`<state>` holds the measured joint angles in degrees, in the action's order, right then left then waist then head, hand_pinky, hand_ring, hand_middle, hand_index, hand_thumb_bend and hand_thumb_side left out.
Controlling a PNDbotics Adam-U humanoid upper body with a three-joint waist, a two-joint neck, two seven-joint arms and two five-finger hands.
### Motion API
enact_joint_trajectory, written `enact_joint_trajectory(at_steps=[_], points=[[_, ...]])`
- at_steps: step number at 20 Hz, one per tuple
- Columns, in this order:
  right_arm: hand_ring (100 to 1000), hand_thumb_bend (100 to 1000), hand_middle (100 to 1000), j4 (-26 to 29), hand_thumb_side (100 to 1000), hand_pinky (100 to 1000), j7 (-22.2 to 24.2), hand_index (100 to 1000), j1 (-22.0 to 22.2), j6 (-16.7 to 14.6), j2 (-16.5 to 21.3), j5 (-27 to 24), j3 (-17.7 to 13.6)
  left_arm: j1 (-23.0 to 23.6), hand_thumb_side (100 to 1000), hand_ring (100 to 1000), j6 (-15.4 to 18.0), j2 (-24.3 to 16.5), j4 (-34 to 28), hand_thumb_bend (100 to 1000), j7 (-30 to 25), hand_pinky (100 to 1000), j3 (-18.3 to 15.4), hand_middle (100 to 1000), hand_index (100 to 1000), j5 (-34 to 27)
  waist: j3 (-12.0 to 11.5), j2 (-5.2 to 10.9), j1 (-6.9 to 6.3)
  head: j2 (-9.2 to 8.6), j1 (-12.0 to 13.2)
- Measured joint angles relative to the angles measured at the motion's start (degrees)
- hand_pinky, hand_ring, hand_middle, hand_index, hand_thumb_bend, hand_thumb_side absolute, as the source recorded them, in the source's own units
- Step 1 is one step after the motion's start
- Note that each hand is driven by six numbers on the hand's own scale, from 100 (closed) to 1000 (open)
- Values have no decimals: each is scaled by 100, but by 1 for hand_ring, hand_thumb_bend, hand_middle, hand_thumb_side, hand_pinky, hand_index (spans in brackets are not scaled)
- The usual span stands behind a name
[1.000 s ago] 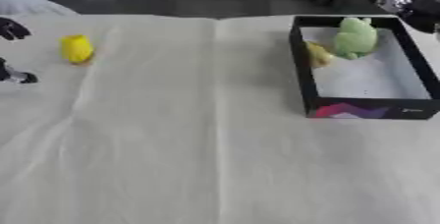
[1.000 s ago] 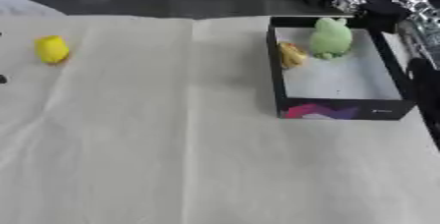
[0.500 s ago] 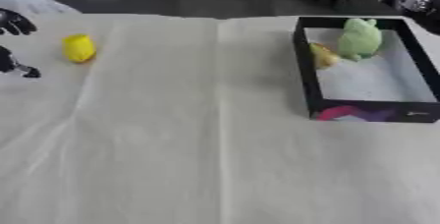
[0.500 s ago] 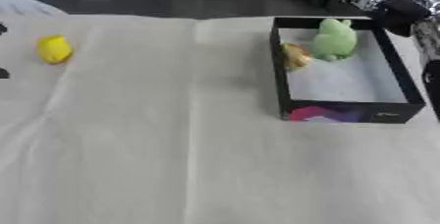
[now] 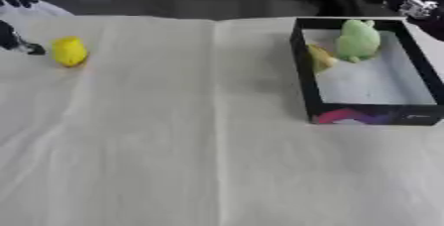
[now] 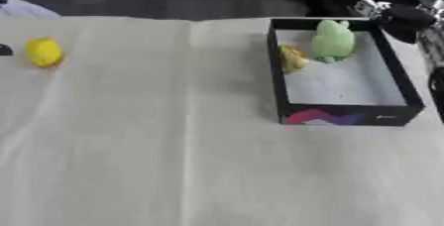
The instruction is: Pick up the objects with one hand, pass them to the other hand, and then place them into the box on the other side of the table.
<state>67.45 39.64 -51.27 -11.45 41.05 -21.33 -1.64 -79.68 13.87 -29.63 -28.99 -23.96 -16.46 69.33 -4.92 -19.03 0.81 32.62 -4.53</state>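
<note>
A small yellow object [image 5: 69, 51] lies on the white cloth at the far left. My left hand [image 5: 16, 39] shows only partly at the left edge, just left of the yellow object and apart from it. Its dark fingers are spread and hold nothing. The black box [image 5: 305, 71] with a white floor stands at the right. Inside it a green toy [image 5: 357, 40] stands upright at the far end, with a yellow-orange object [image 6: 292, 57] beside it against the left wall. My right hand [image 6: 395, 4] hovers past the box's far right corner, too blurred to read.
The white cloth [image 5: 173, 145] covers the table, with a crease running front to back through its middle. Dark floor and dark shapes lie beyond the far edge. The box's near wall carries a pink and purple mark [image 6: 325, 117].
My left hand has shifted toward the far edge of the table beside the yellow object. The right hand stays near the box's far corner. Objects have not moved.
</note>
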Motion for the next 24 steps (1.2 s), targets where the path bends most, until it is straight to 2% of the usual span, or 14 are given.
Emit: enact_joint_trajectory(at_steps=[7, 15, 24], points=[[1000, 100, 880, 0, 379, 994, 72, 1000, -69, -26, -58, 97, 69, -5, 100, 864, -42, 91, -154, 698, -172, 911, -119, 763, 849, 375, 136, -57, -51, -8, 72], [1000, 100, 881, -35, 366, 997, 101, 1000, -70, -78, -99, 196, 102, 11, 100, 869, -218, 91, -192, 678, -108, 910, -256, 771, 848, 741, 151, -104, -51, -55, 93], [1000, 100, 881, -98, 354, 998, 108, 1000, -73, -146, -102, 280, 100, 128, 100, 870, -336, 90, -129, 605, -192, 907, -261, 774, 851, 826, 217, -185, -36, -103, 151]])
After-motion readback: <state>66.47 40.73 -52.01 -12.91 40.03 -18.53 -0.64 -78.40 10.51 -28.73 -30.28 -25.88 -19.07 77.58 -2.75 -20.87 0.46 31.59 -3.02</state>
